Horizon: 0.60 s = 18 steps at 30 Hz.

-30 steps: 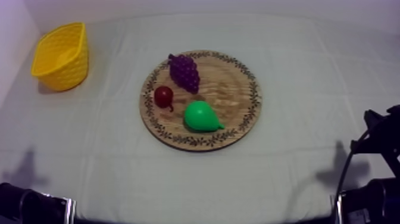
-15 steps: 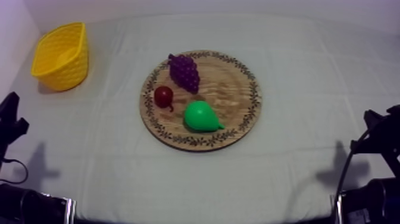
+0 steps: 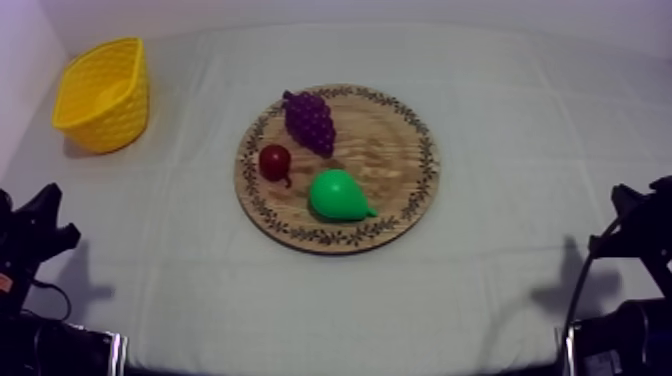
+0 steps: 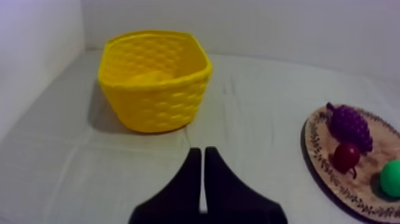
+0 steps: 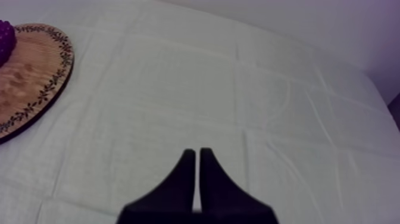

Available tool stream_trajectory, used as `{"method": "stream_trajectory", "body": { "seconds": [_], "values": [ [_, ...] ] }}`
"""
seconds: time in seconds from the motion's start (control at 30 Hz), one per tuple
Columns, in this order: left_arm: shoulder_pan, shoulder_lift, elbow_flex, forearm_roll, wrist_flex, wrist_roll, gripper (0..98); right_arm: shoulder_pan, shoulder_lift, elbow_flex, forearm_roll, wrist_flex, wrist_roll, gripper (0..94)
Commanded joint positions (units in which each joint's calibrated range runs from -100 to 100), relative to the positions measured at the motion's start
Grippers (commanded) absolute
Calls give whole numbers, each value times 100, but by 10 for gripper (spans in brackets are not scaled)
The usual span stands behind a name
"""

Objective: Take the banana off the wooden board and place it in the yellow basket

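**Q:** Banana: where?

**A:** Not on the board [image 3: 395, 160]. A smooth, paler yellow curve lies inside the basket [image 4: 156, 104], near its far wall. I take that for the banana [image 4: 147, 77], though yellow on yellow is hard to separate. By my reading the task is done.

**Q:** What's on the board?

**A:** Knobbly purple grapes [image 3: 310, 120], a small red fruit [image 3: 274, 161] with a gloss, and a smooth green pear [image 3: 338, 195], the first two on its left half, the pear at its front middle. The board is round wood with a patterned rim.

**Q:** Grippers?

**A:** Left gripper [image 4: 202, 155]: fingers together in a narrow wedge, nothing held. It points at the basket's woven wall from over the cloth [image 3: 500, 260]. Right gripper [image 5: 197, 154]: same wedge, empty, over bare creased cloth beside the board. Both sit low at their sides, which I judge to be parked clear.
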Motion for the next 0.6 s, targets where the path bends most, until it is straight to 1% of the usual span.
{"method": "stream_trajectory", "body": {
  "seconds": [0.0,0.07,0.13,0.3,0.37,0.43,0.57],
  "values": [
    [-3,-3,5,25,44,-122,2,-1,-4,-3,1,3,0,6],
    [-3,-3,5,47,119,-175,1,-1,-4,-3,1,3,0,6],
    [-3,-3,6,91,194,-86,1,-1,-4,-3,1,3,0,6],
    [-3,-3,6,127,256,601,1,-1,-4,-3,1,3,0,6],
    [-3,-3,6,130,263,789,1,-1,-4,-3,1,3,0,6],
    [-3,-3,6,132,266,871,1,-1,-4,-3,1,3,0,6],
    [-3,-3,6,133,268,859,1,-1,-4,-3,1,3,0,6]
  ]
}}
